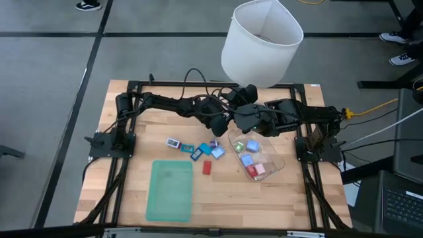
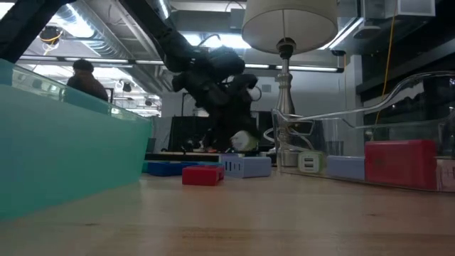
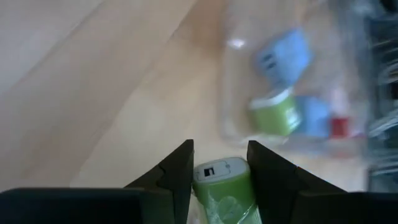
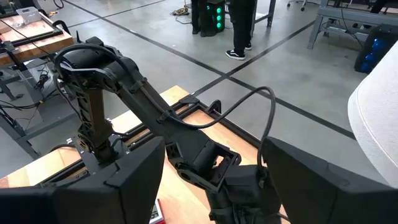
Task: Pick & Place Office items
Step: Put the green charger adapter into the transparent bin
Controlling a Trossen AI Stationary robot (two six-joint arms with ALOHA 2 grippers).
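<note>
The left gripper (image 3: 221, 165) pinches a smooth, rounded green-and-white piece (image 3: 222, 183) just beside the clear plastic tub (image 1: 272, 164), at its ten o'clock. Other boxy office items (image 1: 198, 151) lie on the wooden table (image 1: 225, 198). The right gripper (image 4: 214, 180) hangs spread wide above.

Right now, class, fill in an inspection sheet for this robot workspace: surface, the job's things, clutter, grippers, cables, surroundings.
Surface: wooden table, dark frame along its edges.
Job's things: several small office items loose on the wood; more lie in the clear tub; the green tray holds none.
Clutter: a white lampshade over the table's far edge.
Grippers: left gripper shut on a green piece, near the tub. Right gripper open, raised, holding nothing.
Cables: black cables loop at the far edge; a yellow cable runs off beside the table.
Surroundings: grey floor; a person's legs beyond the table.
</note>
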